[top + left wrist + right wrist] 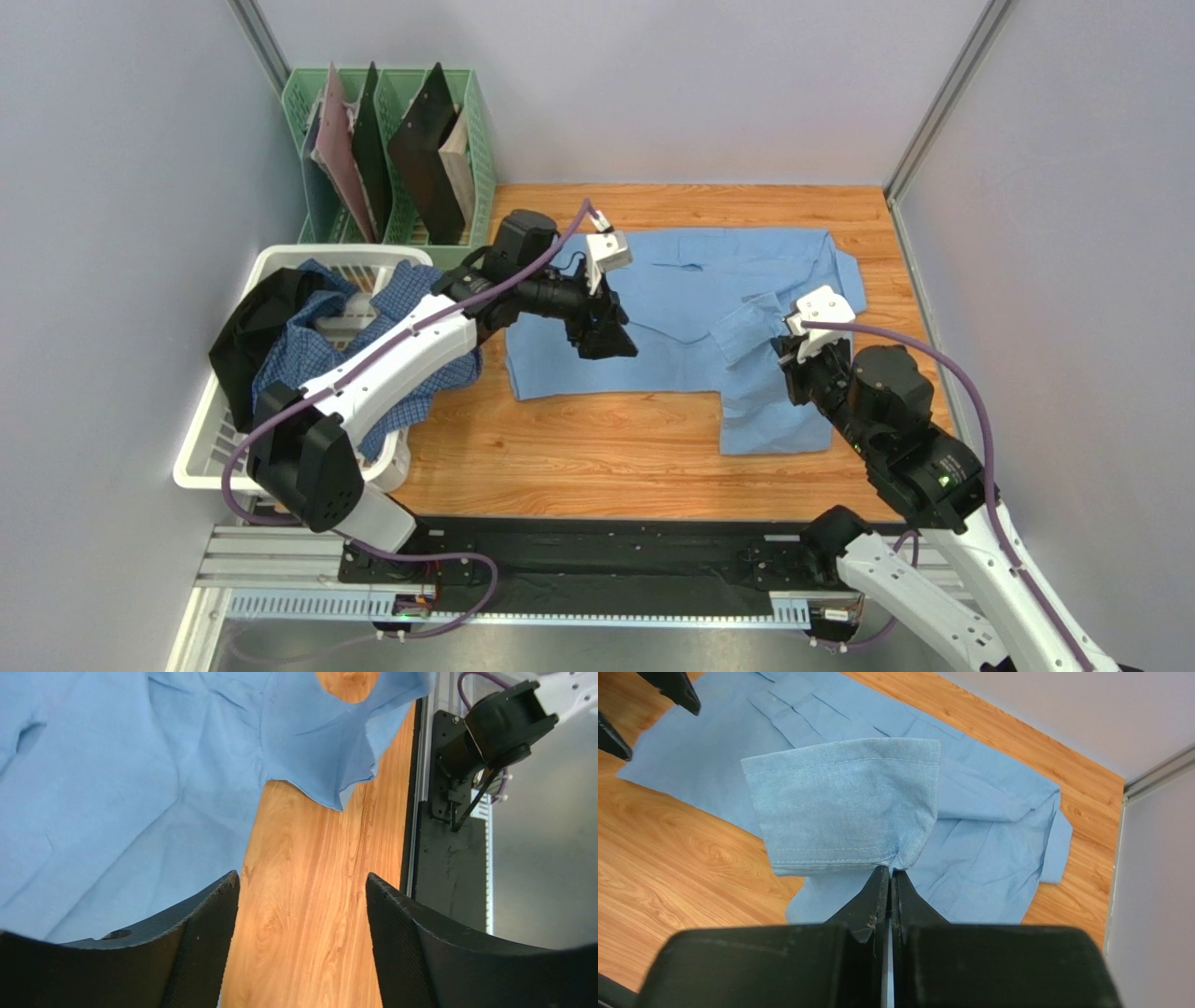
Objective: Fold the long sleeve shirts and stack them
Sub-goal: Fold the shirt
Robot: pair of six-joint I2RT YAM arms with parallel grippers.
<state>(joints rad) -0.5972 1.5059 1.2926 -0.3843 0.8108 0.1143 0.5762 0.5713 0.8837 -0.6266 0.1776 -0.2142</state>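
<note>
A plain light blue shirt (pixel 673 315) lies spread on the wooden table; it also shows in the left wrist view (pixel 105 791) and the right wrist view (pixel 990 840). My right gripper (pixel 889 871) is shut on the shirt's sleeve cuff (pixel 843 808) and holds it lifted above the shirt's right part (pixel 794 350). My left gripper (pixel 302 889) is open and empty, hovering over the shirt's near hem and bare wood (pixel 606 336). The blue-and-white checked shirt (pixel 316 350) lies bunched in the white basket (pixel 211 448) at the left.
A dark garment (pixel 260 329) hangs over the basket's far left rim. A green file rack (pixel 393 154) with several dark boards stands at the back left. Grey walls close in both sides. A black base rail (pixel 589 553) runs along the near edge.
</note>
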